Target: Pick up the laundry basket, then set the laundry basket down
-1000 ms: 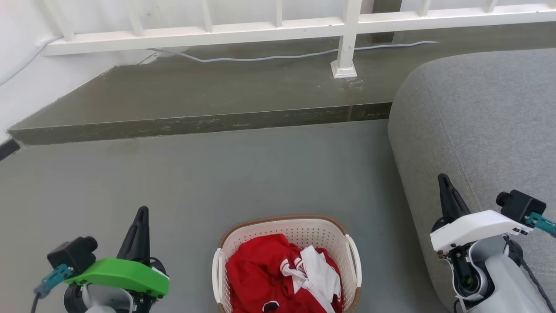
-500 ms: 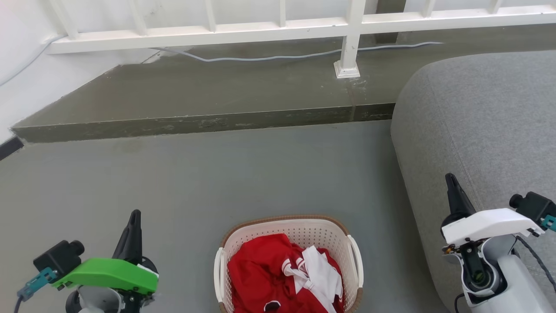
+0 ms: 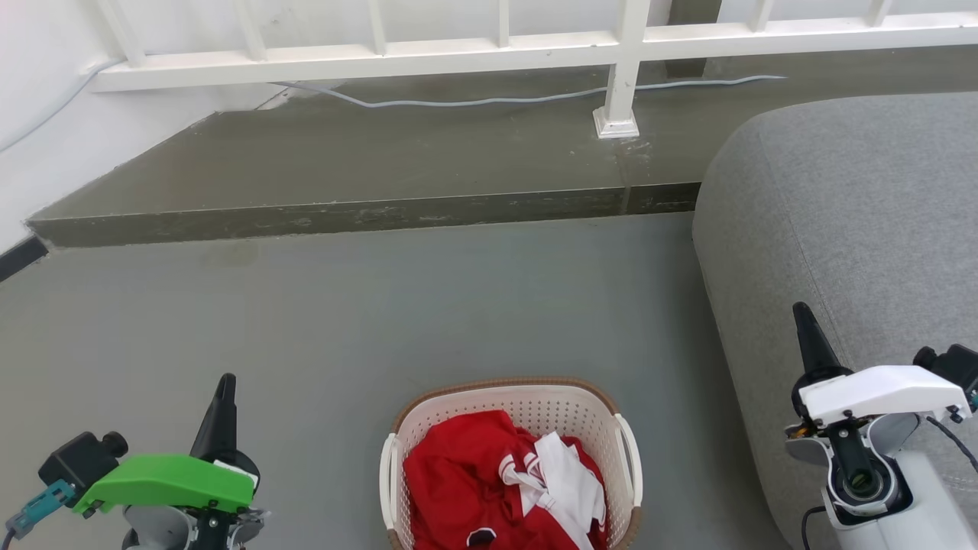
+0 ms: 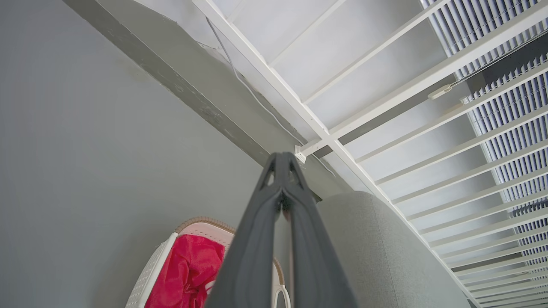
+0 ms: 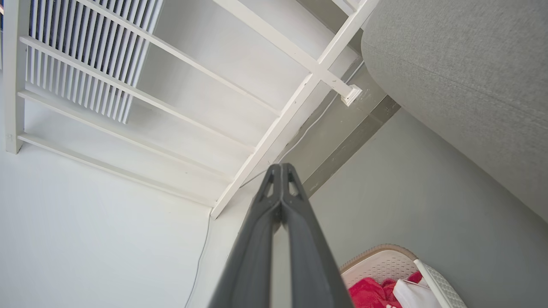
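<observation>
Laundry basket (image 3: 527,403) x1, L hand (image 3: 225,380), R hand (image 3: 800,308)

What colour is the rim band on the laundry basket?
Brown, woven-look rim on the cream-white perforated plastic laundry basket; clearest in the head view.

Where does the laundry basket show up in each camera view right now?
Head view: laundry basket at bottom centre, cut by the lower edge.
Left wrist view: laundry basket at the bottom edge, left of centre.
Right wrist view: laundry basket at the bottom edge, right of centre.
Shared landmark: white railing post base, beyond the basket in all three.
</observation>
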